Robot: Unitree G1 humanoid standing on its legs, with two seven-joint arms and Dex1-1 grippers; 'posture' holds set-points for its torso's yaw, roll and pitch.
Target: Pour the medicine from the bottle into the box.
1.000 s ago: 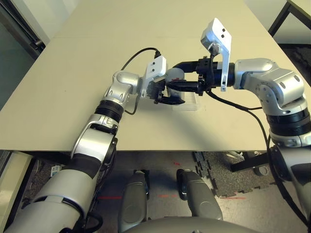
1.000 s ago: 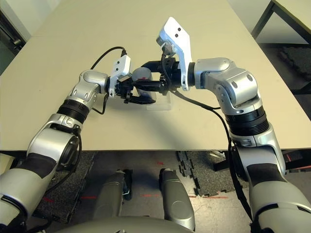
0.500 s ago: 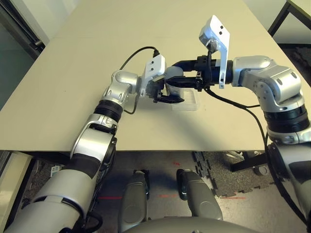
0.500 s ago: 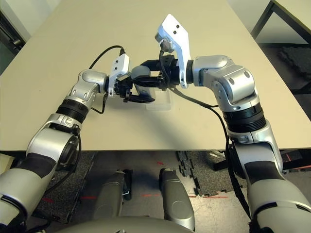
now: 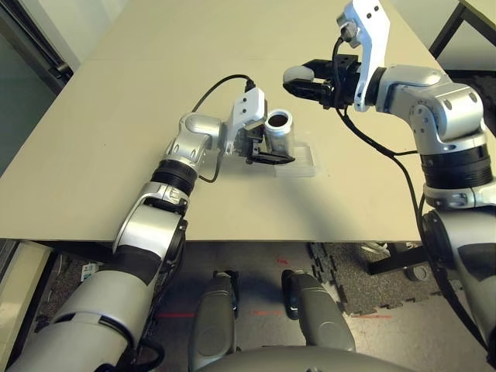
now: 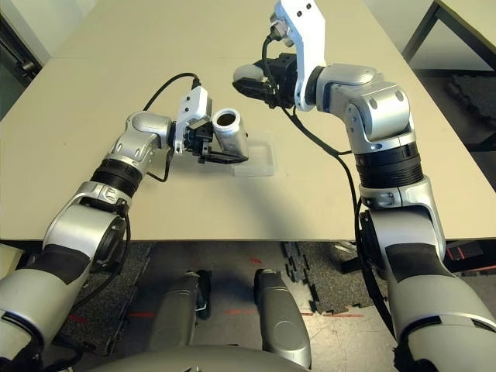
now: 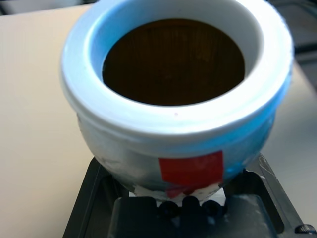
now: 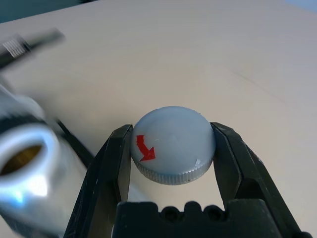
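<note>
My left gripper (image 5: 267,156) is shut on the bottle (image 5: 278,134), a silvery-grey cylinder with a red-striped white label (image 7: 190,168). It stands uncapped, its round mouth (image 7: 173,60) open and dark inside. The bottle sits at the left end of the clear plastic box (image 5: 304,161) on the table. My right gripper (image 5: 294,77) is raised above and to the right of the bottle, shut on the round grey screw cap (image 8: 172,144), which bears a red arrow.
The beige table (image 5: 116,132) spreads wide around both arms. A black cable (image 5: 213,89) loops over the table from the left wrist. A dark table leg (image 5: 449,23) and black floor mats show at the far right.
My right gripper has lifted the cap off the bottle and moved up and to the right. The bottle's mouth now stands open. The left gripper has kept its hold.
</note>
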